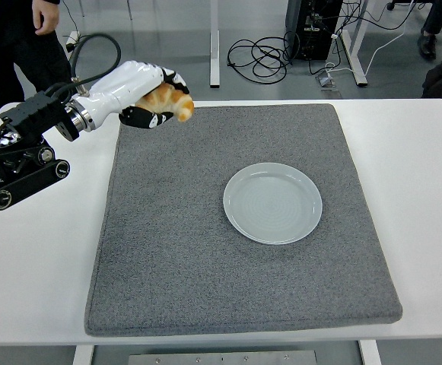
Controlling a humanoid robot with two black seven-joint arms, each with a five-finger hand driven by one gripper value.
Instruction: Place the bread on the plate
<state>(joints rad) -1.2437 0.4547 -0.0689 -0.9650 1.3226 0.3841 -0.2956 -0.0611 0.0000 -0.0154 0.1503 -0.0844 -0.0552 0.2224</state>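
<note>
head view: left hand (146, 95) around bread (169, 100)

The bread (169, 102) is a golden-brown croissant with a ridged crust, held in the air over the far left corner of the grey mat, its tip pointing right. The plate (272, 202) is round, pale grey-blue and bare, lying flat on the mat, well apart from the croissant.

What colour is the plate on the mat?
Pale grey-blue plate, plain with faint rings, seen best in the head view.
</note>
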